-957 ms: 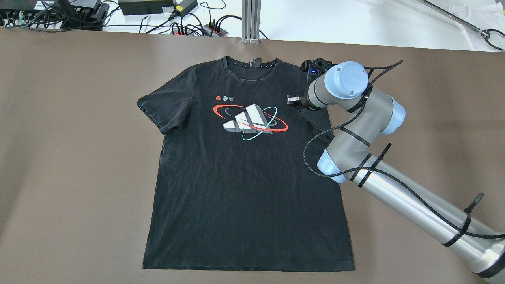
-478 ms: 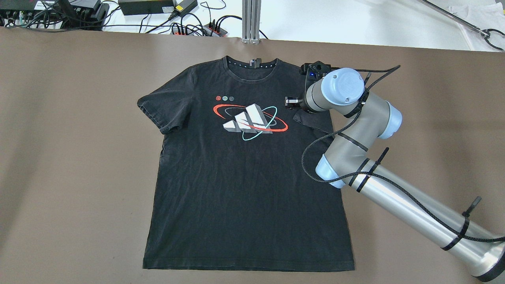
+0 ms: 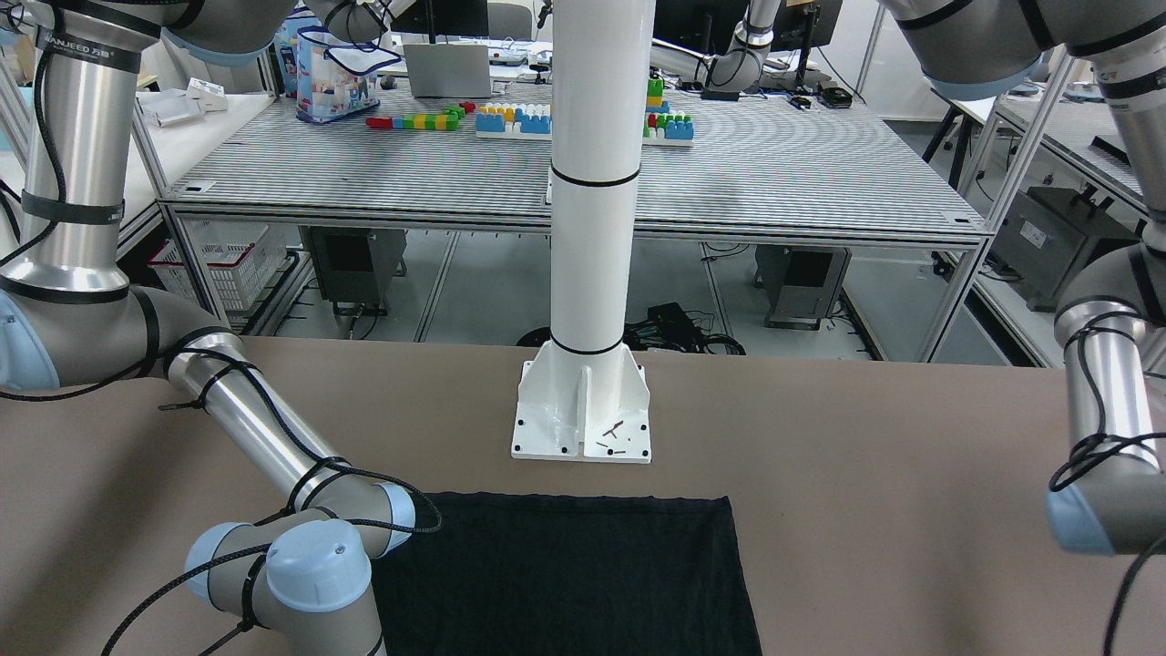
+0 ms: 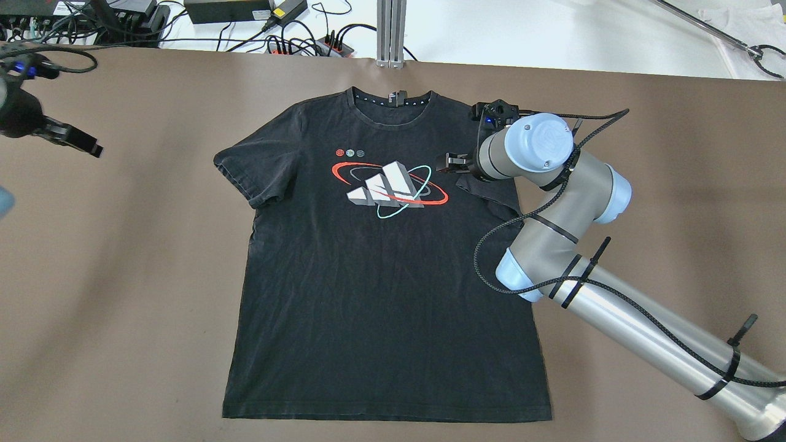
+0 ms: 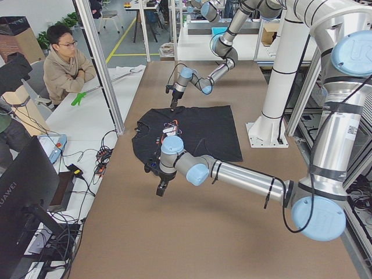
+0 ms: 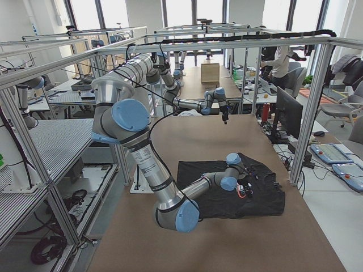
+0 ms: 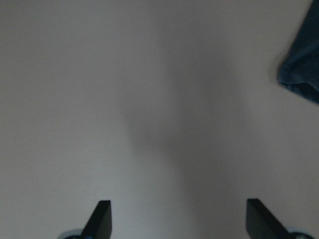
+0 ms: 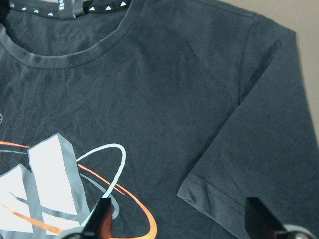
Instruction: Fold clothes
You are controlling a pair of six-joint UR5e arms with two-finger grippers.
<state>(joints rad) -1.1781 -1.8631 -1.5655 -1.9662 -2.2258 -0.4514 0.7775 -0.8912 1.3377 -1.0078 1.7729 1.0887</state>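
Now: right jaws wide open, empty, over shirt [image 4: 381,294]; left jaws open, empty, left of shirt. Should grip left sleeve [image 4: 252,166] hem squarely.

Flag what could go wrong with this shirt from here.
The right gripper is open above the sleeve of the shirt; unheld, it could shift. The right arm's black cable hangs over the shirt and might drag it. The left gripper is open over bare table; closing there would likely grab nothing.
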